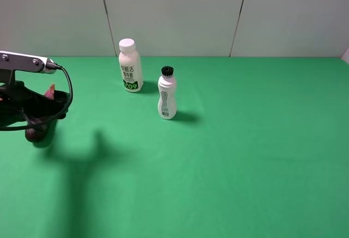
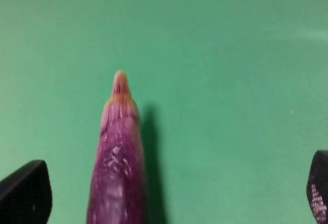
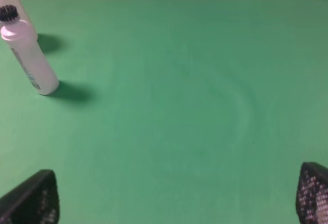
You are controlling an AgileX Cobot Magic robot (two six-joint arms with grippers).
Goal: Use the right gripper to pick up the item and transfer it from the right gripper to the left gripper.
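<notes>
mostly bare green mat (image 1: 245, 156), pale panelled wall (image 1: 174, 14); left end effector (image 2: 169, 193) wide around eggplant (image 2: 117, 157); right end effector (image 3: 179, 198) wide.

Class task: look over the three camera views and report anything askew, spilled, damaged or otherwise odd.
Nothing spilled or damaged. Both bottles stand upright. One oddity: the eggplant lies between the left gripper's spread fingers, which are not touching it.

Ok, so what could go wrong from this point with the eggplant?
The left end effector has its fingers wide of the eggplant, so it is ungripped and may roll. The black cable looping nearby could snag it. The open right end effector might knock the black-capped bottle.
</notes>
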